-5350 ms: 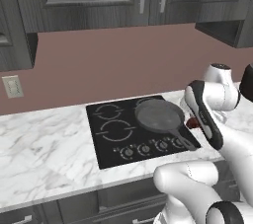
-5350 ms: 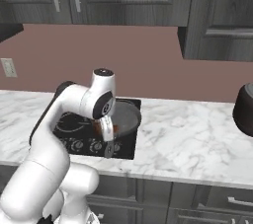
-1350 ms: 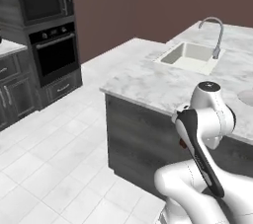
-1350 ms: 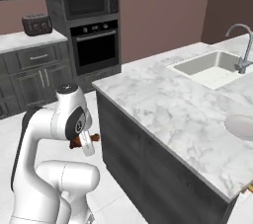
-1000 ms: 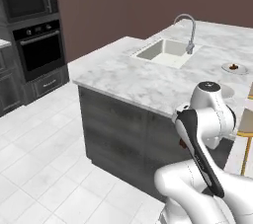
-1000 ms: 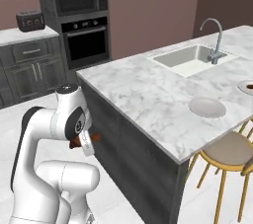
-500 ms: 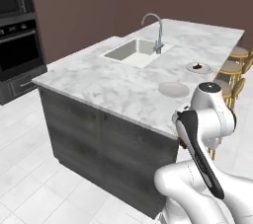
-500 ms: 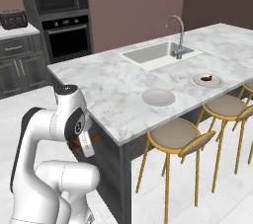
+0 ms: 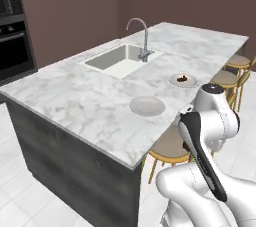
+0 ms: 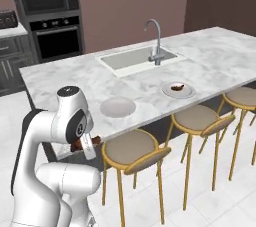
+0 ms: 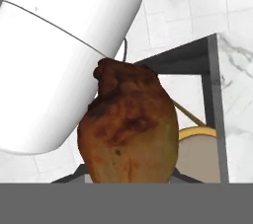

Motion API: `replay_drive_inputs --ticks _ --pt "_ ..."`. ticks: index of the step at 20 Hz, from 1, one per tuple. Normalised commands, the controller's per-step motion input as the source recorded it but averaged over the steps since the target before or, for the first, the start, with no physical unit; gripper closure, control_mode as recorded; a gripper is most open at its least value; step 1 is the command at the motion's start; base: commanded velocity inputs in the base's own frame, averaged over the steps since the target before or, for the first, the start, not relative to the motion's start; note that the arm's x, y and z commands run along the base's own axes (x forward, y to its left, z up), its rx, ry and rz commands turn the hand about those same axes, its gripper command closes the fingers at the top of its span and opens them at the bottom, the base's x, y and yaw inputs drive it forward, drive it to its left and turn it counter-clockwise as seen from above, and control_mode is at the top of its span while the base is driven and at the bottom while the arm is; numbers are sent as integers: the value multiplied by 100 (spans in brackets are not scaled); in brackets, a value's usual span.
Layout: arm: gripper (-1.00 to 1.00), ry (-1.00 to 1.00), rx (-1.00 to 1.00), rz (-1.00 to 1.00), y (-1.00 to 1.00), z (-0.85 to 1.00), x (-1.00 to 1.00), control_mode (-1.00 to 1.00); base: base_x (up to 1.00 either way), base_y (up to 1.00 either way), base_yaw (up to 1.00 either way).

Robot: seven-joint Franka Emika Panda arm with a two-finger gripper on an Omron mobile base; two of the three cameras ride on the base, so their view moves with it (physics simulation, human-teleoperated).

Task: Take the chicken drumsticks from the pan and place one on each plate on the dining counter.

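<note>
A: 2 plates sit on the dining counter, on the stool side. The nearer plate is bare; the farther plate carries a dark reddish-brown drumstick.

B: Same from the left base view: bare plate near the counter's edge, loaded plate beyond it, with that small brown drumstick on it. The sink and the curved steel faucet lie behind them on the marble dining counter.

A: And the 2nd drumstick?

B: In the gripper. In the right base view a reddish-brown drumstick in the gripper peeks out beside the hand, which hangs low, below the counter's edge and just in front of its dark base.

A: The hand view puts it close up: the held drumstick in the gripper stands upright right before the camera, orange-brown with darker patches at its top.

B: How do the fingers stand?

A: Pinching the meat, as far as I can judge; the fingers themselves are hidden behind the drumstick, with dark slivers showing at either side of its base.

B: Anything else around?

A: 1 round tan stool seat shows beyond the drumstick in the hand view, next to the counter's dark side. In the right base view 3 stools line the counter, the nearest stool just beside the arm. An oven stands in the far wall cabinets.
</note>
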Motion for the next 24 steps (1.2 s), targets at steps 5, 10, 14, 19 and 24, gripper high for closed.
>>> replay_drive_inputs --ticks 5,10,14,19,24 --pt "100 0 0 0 0 0 0 100 0 -97 30" --pt "100 0 0 0 0 0 0 100 2 -37 36" --pt "100 0 0 0 0 0 0 100 18 -26 40" --pt "100 0 0 0 0 0 0 100 17 -31 40" --pt "100 0 0 0 0 0 0 100 34 -41 38"
